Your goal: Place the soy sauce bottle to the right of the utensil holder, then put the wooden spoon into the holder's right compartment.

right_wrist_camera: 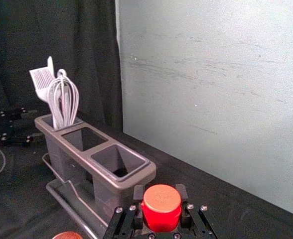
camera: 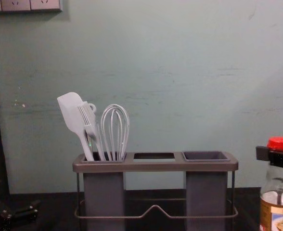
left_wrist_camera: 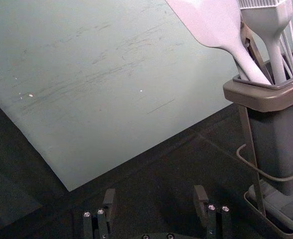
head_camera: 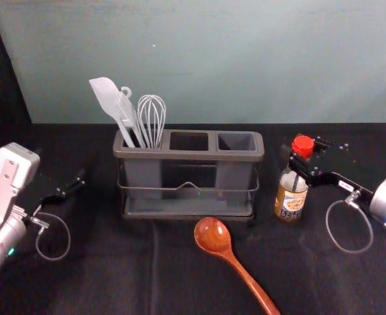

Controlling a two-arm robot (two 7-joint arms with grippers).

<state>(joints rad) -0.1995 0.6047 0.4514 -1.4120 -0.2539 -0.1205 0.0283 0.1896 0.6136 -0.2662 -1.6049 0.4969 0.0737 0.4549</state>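
In the head view my right gripper (head_camera: 302, 167) is shut on the neck of the soy sauce bottle (head_camera: 291, 201), just under its red cap. The bottle is upright, right of the grey utensil holder (head_camera: 188, 155) with a gap between them. The right wrist view has the red cap (right_wrist_camera: 161, 206) between the fingers of my right gripper (right_wrist_camera: 161, 211). The wooden spoon (head_camera: 213, 236) lies in front of the holder, bowl toward it, handle toward the near right. Left of the holder is my left gripper (head_camera: 71, 190); the left wrist view shows this gripper (left_wrist_camera: 154, 204) open, with nothing between its fingers.
A spatula (camera: 73, 113), a brush (camera: 89, 122) and a whisk (camera: 115, 132) stand in the holder's left compartment. Its middle opening (head_camera: 189, 141) and right compartment (head_camera: 237, 141) hold nothing. Behind rises a pale wall (head_camera: 206, 59); dark cloth (head_camera: 114, 275) covers the table.
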